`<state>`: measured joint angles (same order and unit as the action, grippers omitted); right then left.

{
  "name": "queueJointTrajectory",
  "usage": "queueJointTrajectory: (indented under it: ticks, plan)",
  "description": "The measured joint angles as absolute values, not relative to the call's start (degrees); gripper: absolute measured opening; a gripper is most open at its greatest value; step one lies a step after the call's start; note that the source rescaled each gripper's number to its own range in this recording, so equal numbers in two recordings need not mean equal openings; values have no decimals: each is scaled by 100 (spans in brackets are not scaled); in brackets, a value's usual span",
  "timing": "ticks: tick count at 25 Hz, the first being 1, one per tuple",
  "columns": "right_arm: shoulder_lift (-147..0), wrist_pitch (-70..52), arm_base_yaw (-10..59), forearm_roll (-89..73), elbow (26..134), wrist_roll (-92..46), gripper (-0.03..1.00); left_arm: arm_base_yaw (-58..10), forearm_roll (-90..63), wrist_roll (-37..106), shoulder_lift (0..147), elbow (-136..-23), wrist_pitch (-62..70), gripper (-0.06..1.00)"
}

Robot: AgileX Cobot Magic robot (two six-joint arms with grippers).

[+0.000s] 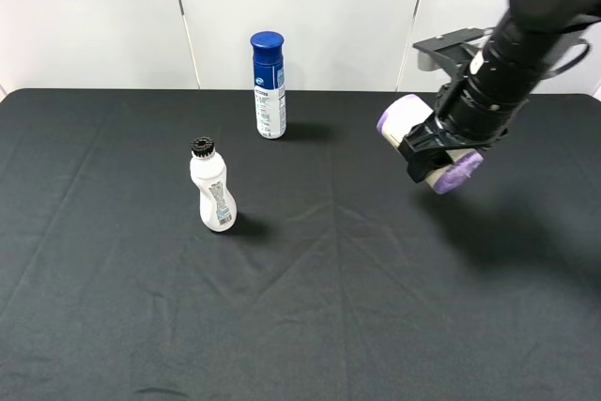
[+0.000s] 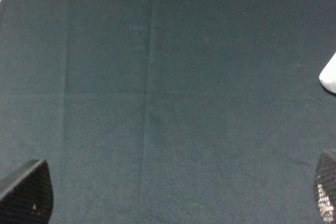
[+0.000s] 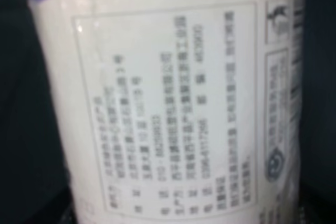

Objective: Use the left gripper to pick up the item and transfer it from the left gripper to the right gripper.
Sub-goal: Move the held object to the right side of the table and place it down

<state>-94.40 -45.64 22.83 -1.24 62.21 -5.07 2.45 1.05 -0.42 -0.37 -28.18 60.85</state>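
Exterior high view: right claw clamps cream-wrapped cylinder roll w/ lilac ends mid-body, clear of black worktop. Handover judged done; left claw spread wide, empty.

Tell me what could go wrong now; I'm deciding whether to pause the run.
The roll hangs above the table in the right gripper, clamped at mid-body with both lilac ends jutting out; a loose grip could let it pivot or drop.
The open left gripper is nowhere near, so nothing would catch it.
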Motion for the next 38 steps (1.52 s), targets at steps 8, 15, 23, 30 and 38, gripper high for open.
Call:
queueJointTrajectory:
  ticks: [8, 15, 23, 30, 38]
  plan:
    - [-10333, -4574, 2188, -105, 6849, -510, 1, 245, 105, -42, -37, -2818, 6085, 100]
    - [-10647, -4563, 1729, -107, 6902, -510, 1, 245, 105, -42, -37, -2818, 6085, 100]
    - [-10714, -4484, 1678, -170, 6906, -510, 1, 245, 105, -42, -37, -2818, 6085, 100]
    - [-10714, -4380, 1678, -174, 6906, -510, 1, 245, 105, -42, -37, -2818, 6085, 100]
    - [-10714, -4373, 1678, -174, 6906, -510, 1, 245, 105, -42, -37, -2818, 6085, 100]
